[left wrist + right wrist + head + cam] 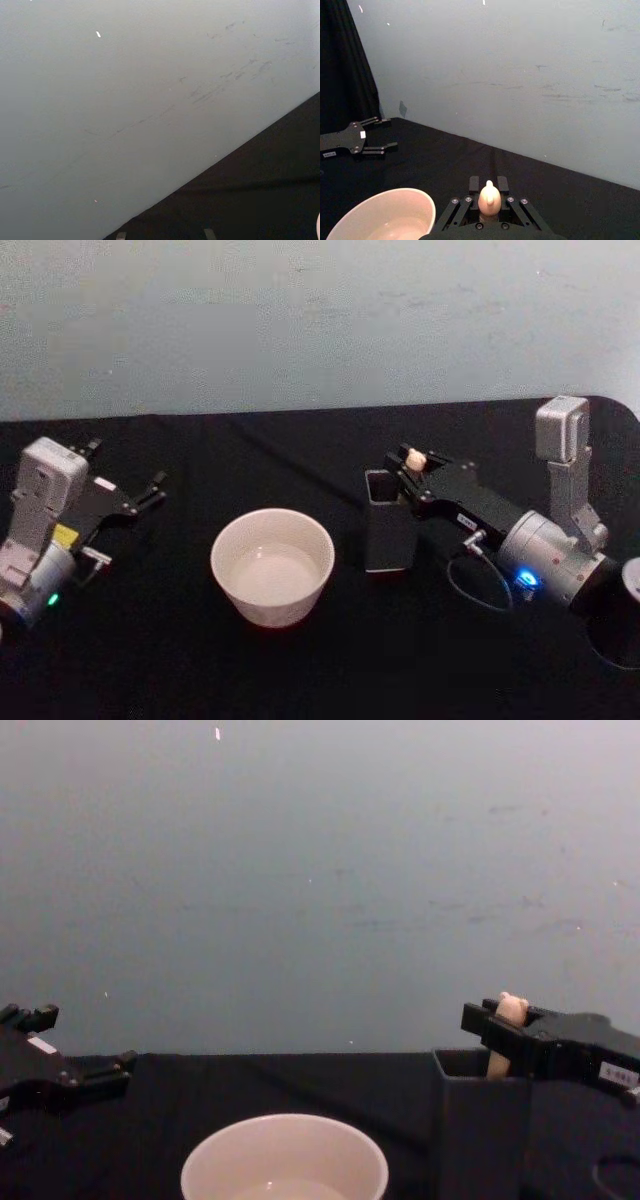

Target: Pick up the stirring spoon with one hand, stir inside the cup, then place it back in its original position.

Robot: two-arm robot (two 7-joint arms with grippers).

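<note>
Upright in the dark grey square holder (387, 530), the stirring spoon (489, 198) shows only its beige bear-head handle, with the right gripper (489, 186) starting to open around it, jaws just below the head. Just beside the holder stands the pale cup (272, 565) on the black bench (200, 660). Likely risks: a tilted lift could drag the spoon against the holder's wall and tip it toward the cup, or the smooth handle could slip. Well apart, the left gripper (150, 490) rests idle, jaws spread.
</note>
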